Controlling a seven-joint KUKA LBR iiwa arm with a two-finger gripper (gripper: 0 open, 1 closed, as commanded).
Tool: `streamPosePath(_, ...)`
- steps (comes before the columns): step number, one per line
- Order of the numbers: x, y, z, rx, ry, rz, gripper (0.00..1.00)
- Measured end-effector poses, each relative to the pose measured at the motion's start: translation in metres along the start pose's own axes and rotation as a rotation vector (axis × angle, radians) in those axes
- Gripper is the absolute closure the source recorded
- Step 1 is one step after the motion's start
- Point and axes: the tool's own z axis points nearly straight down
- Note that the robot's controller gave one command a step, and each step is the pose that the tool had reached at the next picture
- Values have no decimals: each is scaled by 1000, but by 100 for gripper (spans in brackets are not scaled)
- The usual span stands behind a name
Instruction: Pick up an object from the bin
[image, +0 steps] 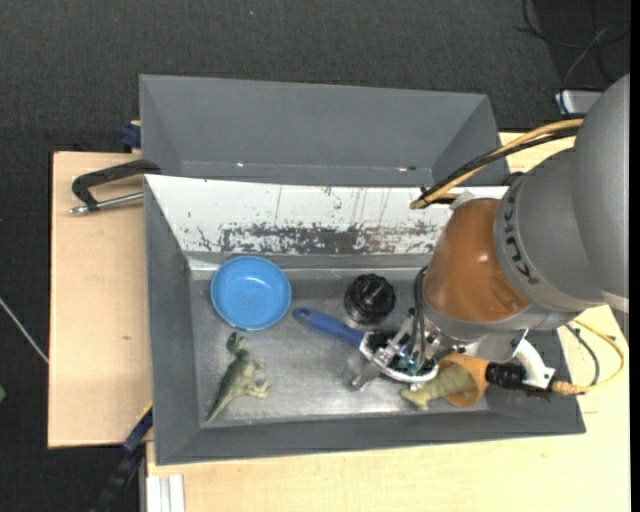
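Claw (400, 358) low over a blue-handled tool (322, 323), right of centre in the bin (168, 330).
Left to right: green toy dinosaur (235, 380) front-left, blue bowl (250, 292) behind it, tool mid-floor, black knob (369, 297) behind; claw at its right end, open or closed impossible to tell.

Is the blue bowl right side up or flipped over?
Right side up: the blue bowl shows its open hollow, rim facing up.

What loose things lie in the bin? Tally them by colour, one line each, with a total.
Blue: 2, bowl and handled tool
Black: 1, round thing
Green: 1, toy dinosaur
Tan: 1, lump by the front wall
Total: 5
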Motion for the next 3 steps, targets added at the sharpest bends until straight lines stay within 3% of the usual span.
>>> streamPosePath(1, -2, 1, -1, -3, -6, 0, 100)
streamPosePath(2, -2, 2, -13, 2, 5, -2, 100)
streamPosePath(3, -4, 4, -106, -2, 1, -4, 100)
